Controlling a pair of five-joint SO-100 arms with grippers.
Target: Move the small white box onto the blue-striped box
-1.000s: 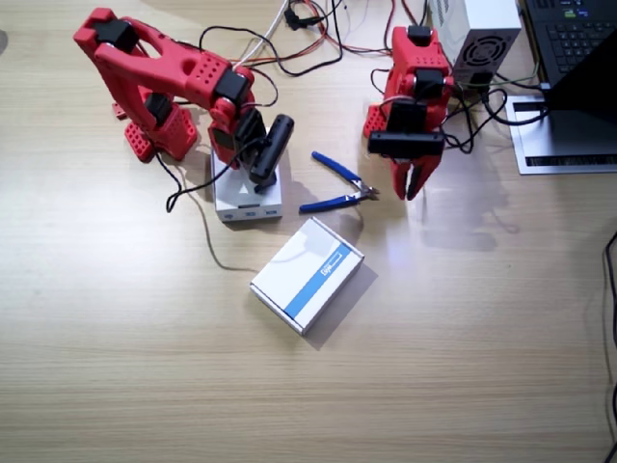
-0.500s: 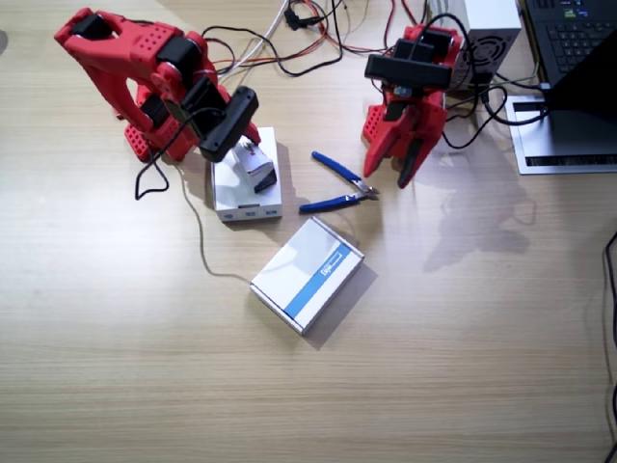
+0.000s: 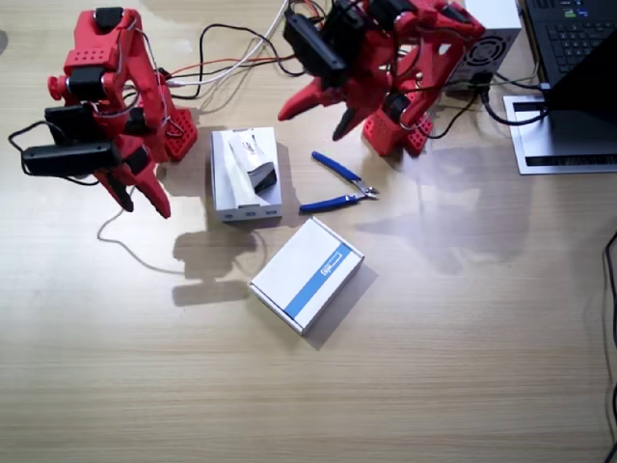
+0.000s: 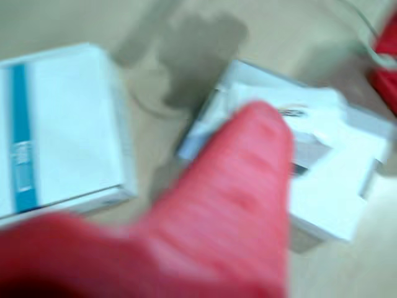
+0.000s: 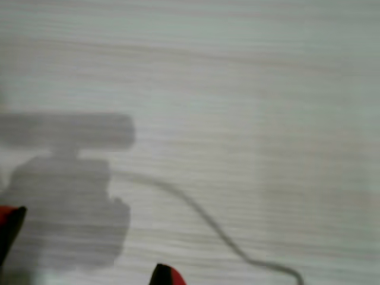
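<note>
The small white box [image 3: 253, 159] lies tilted on a plain white flat box [image 3: 245, 188], dark end towards the near side; a wrist view shows the small white box [image 4: 310, 127] blurred. The blue-striped box [image 3: 307, 274] rests on the table nearer the front, and the blue-striped box [image 4: 59, 124] also shows in that wrist view. My right gripper [image 3: 143, 201] hangs open beside the flat box, holding nothing; another wrist view shows its fingertips [image 5: 13, 222] spread over bare table. My left gripper [image 3: 318, 114] is raised behind the boxes and looks open, with one red finger [image 4: 236, 186] blurred.
Blue-handled pliers [image 3: 337, 188] lie between the flat box and the left arm's base. Cables [image 3: 241, 48] run along the back. A grey power supply [image 3: 482, 34], a laptop [image 3: 574, 39] and a grey metal laptop stand fill the back corner.
My right gripper has let go of the small white box, lifted off it and swung away sideways. My left arm has swung from its rest towards the boxes.
</note>
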